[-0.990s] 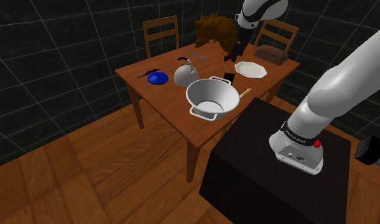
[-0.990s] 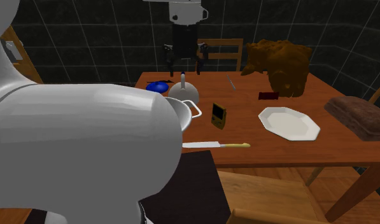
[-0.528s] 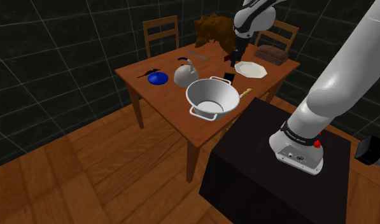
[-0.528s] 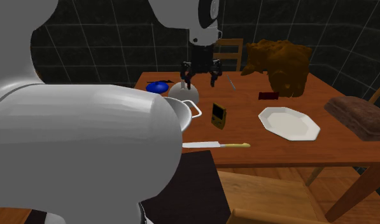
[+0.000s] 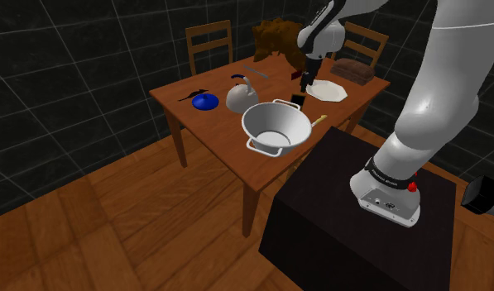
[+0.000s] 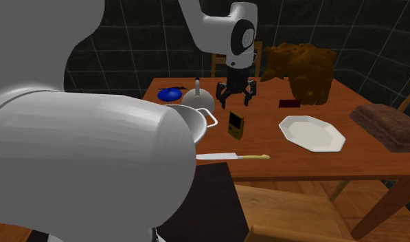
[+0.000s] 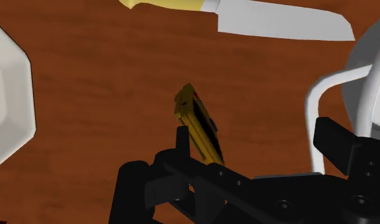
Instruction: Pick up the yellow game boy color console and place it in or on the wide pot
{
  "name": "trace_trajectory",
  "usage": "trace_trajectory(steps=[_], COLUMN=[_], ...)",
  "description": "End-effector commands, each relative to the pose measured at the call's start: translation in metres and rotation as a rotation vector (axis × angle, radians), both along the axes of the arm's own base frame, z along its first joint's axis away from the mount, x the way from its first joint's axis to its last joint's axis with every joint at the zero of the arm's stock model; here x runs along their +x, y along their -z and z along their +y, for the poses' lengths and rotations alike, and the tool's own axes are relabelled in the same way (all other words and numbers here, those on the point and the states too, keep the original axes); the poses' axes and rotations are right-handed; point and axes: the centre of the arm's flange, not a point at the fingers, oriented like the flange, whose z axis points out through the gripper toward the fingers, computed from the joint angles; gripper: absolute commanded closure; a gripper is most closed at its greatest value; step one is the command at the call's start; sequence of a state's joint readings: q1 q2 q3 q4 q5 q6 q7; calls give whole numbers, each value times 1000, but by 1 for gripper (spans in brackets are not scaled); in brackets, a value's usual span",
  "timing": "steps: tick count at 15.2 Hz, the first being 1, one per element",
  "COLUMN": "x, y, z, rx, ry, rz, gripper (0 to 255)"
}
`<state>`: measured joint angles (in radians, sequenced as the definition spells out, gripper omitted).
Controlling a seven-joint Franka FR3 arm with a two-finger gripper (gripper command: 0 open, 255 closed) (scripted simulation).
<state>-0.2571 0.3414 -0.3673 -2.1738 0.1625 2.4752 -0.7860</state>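
Observation:
The yellow game boy (image 6: 235,124) stands on its edge on the wooden table, between the wide grey pot (image 5: 276,128) and the white plate (image 5: 326,90). It looks dark and small in the shoulder view (image 5: 298,100). My black gripper (image 6: 237,98) hangs open just above and a little behind it, touching nothing. In the wrist view the console (image 7: 198,122) lies below the gripper (image 7: 258,143), close to one fingertip (image 7: 182,135). The other finger is near the pot's handle (image 7: 321,108).
A knife (image 6: 232,157) lies near the table's front edge. A grey kettle (image 6: 198,96), a blue object (image 6: 172,93), a brown furry shape (image 6: 301,69), a small dark red item (image 6: 290,103) and a brown slab (image 6: 392,125) share the table. Chairs stand behind it.
The arm has come down and shifted toward the second exterior view's right, from high above the kettle to just over the game boy. The fingers stayed open.

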Motion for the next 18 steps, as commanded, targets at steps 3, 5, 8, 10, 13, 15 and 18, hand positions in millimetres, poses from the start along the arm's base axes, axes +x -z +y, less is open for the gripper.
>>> trace_trajectory(steps=[3, 5, 8, 10, 13, 15, 18], x=[11, 13, 12, 12, 12, 12, 12], y=[37, 49, 64, 75, 83, 83, 83], z=[-36, -43, -43, -44, -44, -44, -44], rx=[-4, -5, -5, -5, -5, -5, -5], ry=[2, 3, 3, 3, 3, 3, 3], rz=[12, 14, 14, 14, 14, 14, 14], gripper=[0, 0, 0, 0, 0, 0, 0])
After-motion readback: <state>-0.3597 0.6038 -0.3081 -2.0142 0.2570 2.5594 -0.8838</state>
